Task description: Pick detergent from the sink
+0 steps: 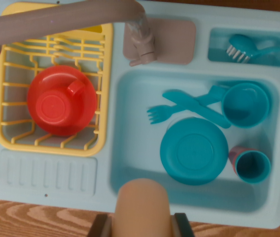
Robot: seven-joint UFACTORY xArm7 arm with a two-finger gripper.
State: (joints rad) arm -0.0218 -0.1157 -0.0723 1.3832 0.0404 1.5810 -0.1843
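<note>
All that shows of me is my gripper (142, 223), at the near edge of the wrist view, cut off by the bottom of the frame. Two fingers (99, 227) are visible, one on the wrist view's left and one on the wrist view's right. Both are dark, close to black with a brownish cast, and matte. Each is a flat, angular piece with straight edges and a slanted outer corner; the two mirror one another. They are out of focus, so I cannot make out screws, markings or cables.
</note>
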